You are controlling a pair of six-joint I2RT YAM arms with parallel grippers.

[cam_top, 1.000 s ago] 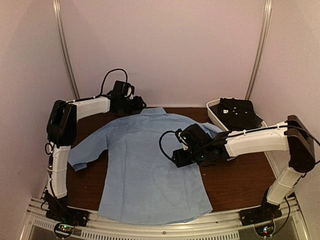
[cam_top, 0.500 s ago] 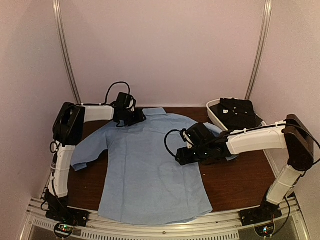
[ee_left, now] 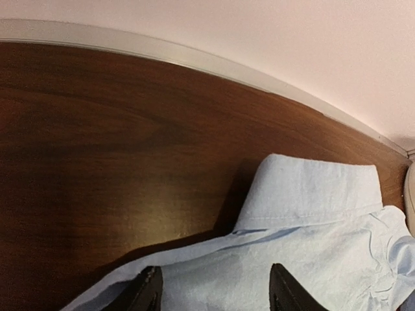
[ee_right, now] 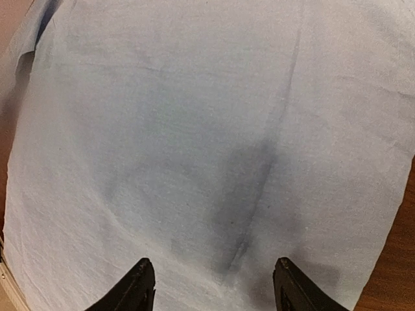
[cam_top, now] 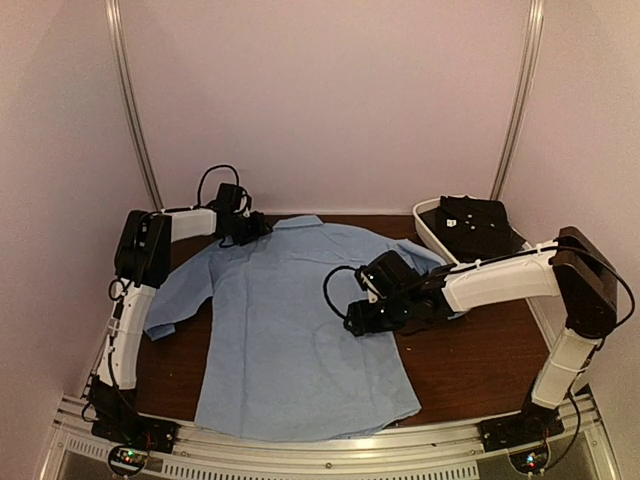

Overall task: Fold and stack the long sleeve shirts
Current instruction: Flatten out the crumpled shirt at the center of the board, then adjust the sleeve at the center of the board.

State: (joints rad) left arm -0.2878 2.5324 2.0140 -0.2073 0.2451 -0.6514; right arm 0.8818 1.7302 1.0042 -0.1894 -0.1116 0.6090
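A light blue long sleeve shirt lies spread flat on the brown table, collar at the far side and hem toward the arms. My left gripper hovers at the shirt's left shoulder beside the collar. In the left wrist view it stands open over the shoulder cloth, the collar just ahead. My right gripper is low over the shirt's right half. In the right wrist view it is open, with smooth cloth below and nothing held.
A white oval tub stands at the back right with a dark folded garment in it. Pale walls close in behind and at both sides. The shirt's left sleeve lies flat, slanting toward the left arm's base.
My left gripper has come down and shifted left, from the collar to the left shoulder. My right gripper has moved only slightly over the cloth. The shirt lies much as before.
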